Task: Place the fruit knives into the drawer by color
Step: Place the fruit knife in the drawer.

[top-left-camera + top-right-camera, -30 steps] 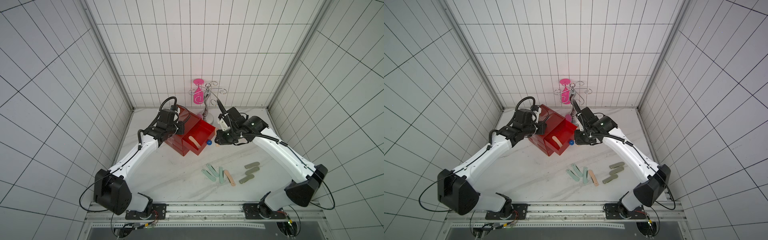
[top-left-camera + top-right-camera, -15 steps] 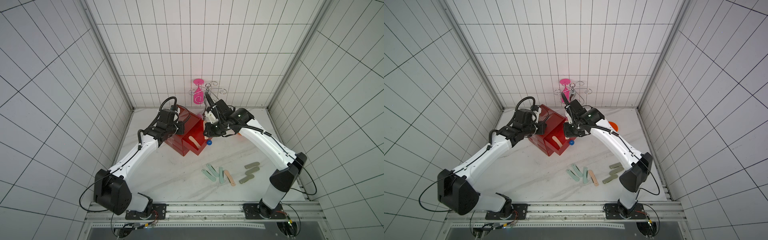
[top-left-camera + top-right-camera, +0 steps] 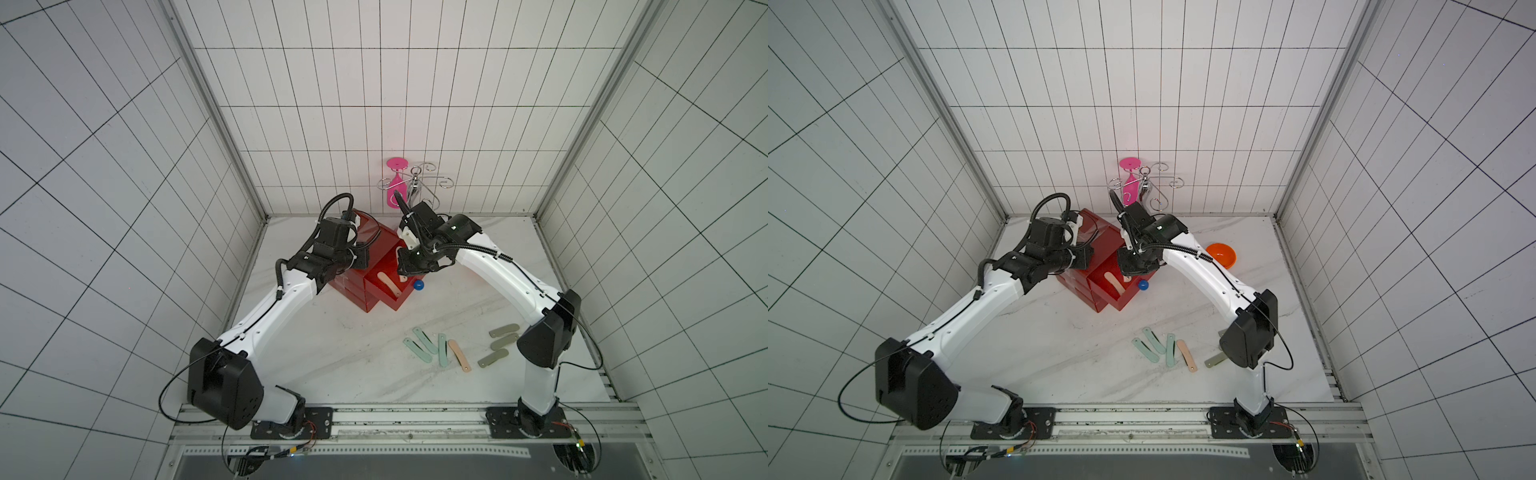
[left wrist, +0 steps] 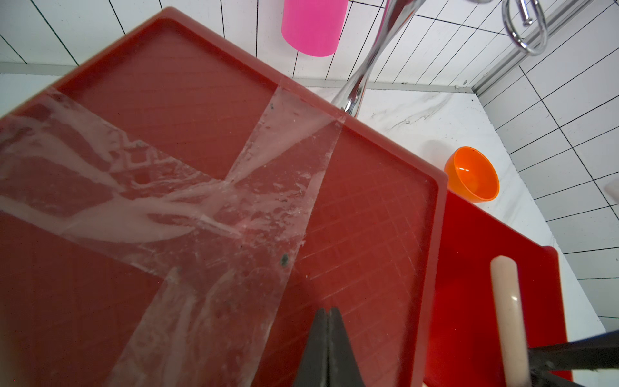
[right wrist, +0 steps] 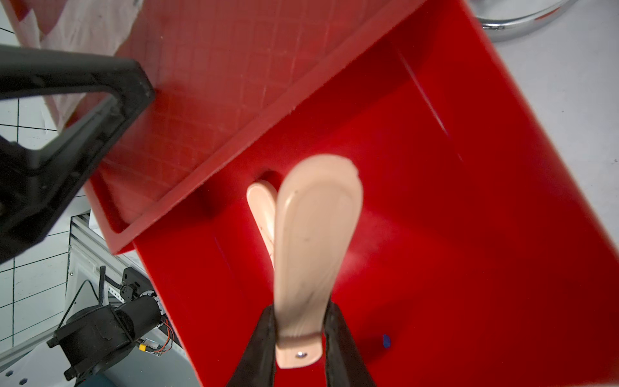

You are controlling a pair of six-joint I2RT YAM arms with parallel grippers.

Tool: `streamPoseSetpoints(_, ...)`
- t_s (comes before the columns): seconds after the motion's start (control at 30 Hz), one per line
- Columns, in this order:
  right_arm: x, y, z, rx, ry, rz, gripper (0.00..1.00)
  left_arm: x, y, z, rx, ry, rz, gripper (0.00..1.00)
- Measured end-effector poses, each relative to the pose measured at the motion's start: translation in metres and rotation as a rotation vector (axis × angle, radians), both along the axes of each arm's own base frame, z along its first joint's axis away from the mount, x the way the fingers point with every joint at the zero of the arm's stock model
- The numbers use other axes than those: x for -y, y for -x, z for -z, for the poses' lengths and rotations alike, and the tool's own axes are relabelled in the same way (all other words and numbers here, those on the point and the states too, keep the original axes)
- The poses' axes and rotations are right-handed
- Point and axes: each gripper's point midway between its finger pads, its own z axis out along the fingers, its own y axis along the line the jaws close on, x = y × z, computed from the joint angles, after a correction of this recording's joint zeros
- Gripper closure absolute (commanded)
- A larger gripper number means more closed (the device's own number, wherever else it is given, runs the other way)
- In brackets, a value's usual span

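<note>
Peach knife (image 5: 316, 234) pinched in right hand (image 5: 299, 323) — above the open drawer (image 5: 469, 234).

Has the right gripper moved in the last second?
Yes. The right gripper, holding a peach-beige knife, moved from beside the blue knob to over the open drawer.

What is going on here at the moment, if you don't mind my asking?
The robot is sorting fruit knives into the red chest by colour. The right gripper holds a peach knife over the open top drawer, where another peach one already lies. The left gripper is shut, its tip on the chest's taped top, apparently steadying it. On the table lie three mint green knives, a last peach knife and three grey-olive knives.
</note>
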Motion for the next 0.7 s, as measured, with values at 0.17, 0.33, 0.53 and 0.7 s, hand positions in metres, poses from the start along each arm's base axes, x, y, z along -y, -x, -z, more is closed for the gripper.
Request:
streamPoseSetpoints(0.17, -0.001, -0.001, 0.003, -0.005, 0.006, -0.002, 0.81, 0.0, 0.0, 0.0, -0.001, 0.0, 0.0, 1.0)
streamPoseSetpoints(0.33, -0.002, -0.003, 0.01, -0.018, 0.018, -0.002, 0.81, 0.0, 0.0, 0.0, -0.001, 0.0, 0.0, 1.0)
streamPoseSetpoints(0.53, -0.003, -0.003, 0.014, -0.027, 0.025, -0.003, 0.78, 0.0, 0.0, 0.0, -0.001, 0.0, 0.0, 1.0)
streamPoseSetpoints(0.7, -0.003, -0.003, 0.014, -0.028, 0.026, -0.003, 0.75, 0.0, 0.0, 0.0, -0.001, 0.0, 0.001, 1.0)
